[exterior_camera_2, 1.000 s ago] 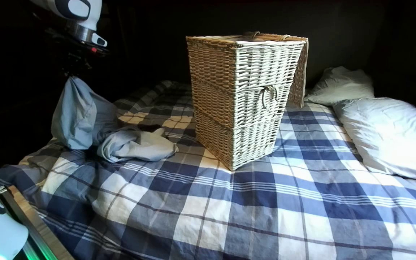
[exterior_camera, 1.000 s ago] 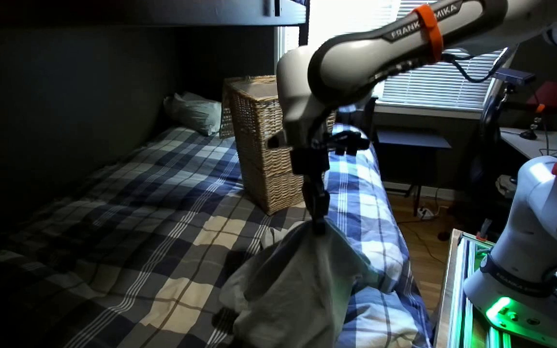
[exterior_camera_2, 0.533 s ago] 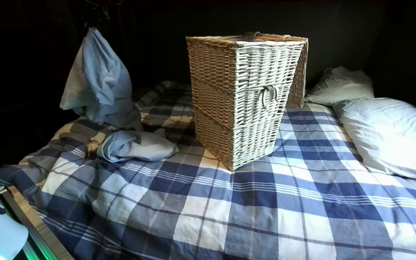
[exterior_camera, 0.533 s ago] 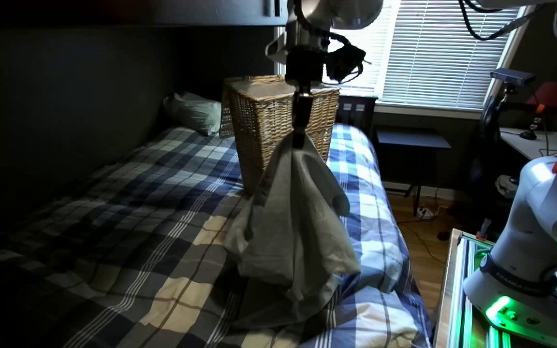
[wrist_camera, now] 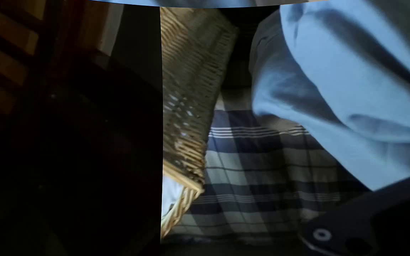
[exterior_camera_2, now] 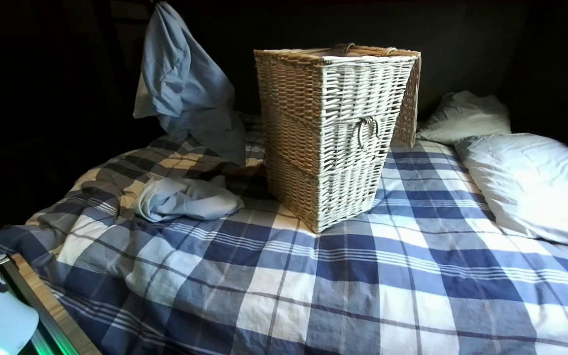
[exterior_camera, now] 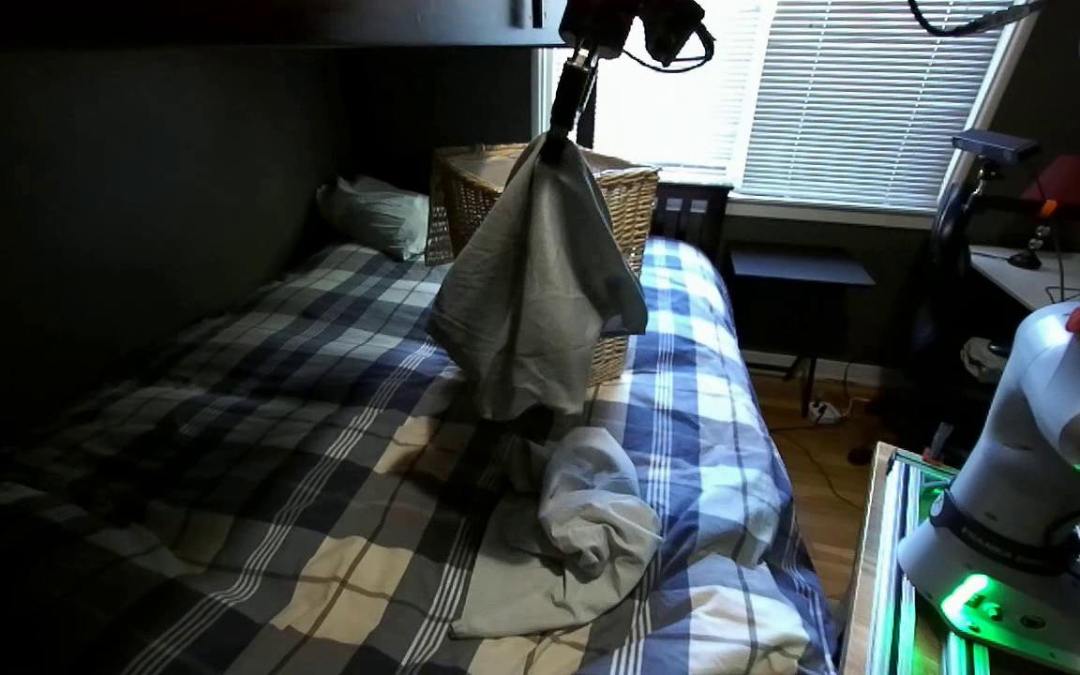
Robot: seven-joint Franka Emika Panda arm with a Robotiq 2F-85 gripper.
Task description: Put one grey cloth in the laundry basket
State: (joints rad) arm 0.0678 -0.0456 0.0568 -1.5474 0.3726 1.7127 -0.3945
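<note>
My gripper (exterior_camera: 556, 141) is shut on one grey cloth (exterior_camera: 531, 291), which hangs below the fingers above the bed. The cloth also shows in an exterior view (exterior_camera_2: 185, 84), where the gripper is out of frame, and in the wrist view (wrist_camera: 361, 81). The wicker laundry basket (exterior_camera: 631, 220) stands upright on the bed behind the cloth, partly covered by it. Its lid (exterior_camera_2: 407, 111) hangs open down the side. The gripper is slightly above rim height, apart from the basket. A second grey cloth (exterior_camera: 587, 534) lies crumpled on the bed, also in an exterior view (exterior_camera_2: 190, 197).
The bed has a plaid cover (exterior_camera_2: 412, 286). Two pillows (exterior_camera_2: 466, 118) (exterior_camera_2: 535, 187) lie beyond the basket. An upper bunk edge (exterior_camera: 268, 23) overhangs the bed, close to the gripper's height. A dark wall (exterior_camera: 146, 187) runs along the bed's far side.
My gripper has risen with the cloth, lifting it off the bed and toward the basket. The second cloth, earlier mostly covered in an exterior view, is now exposed on the bed.
</note>
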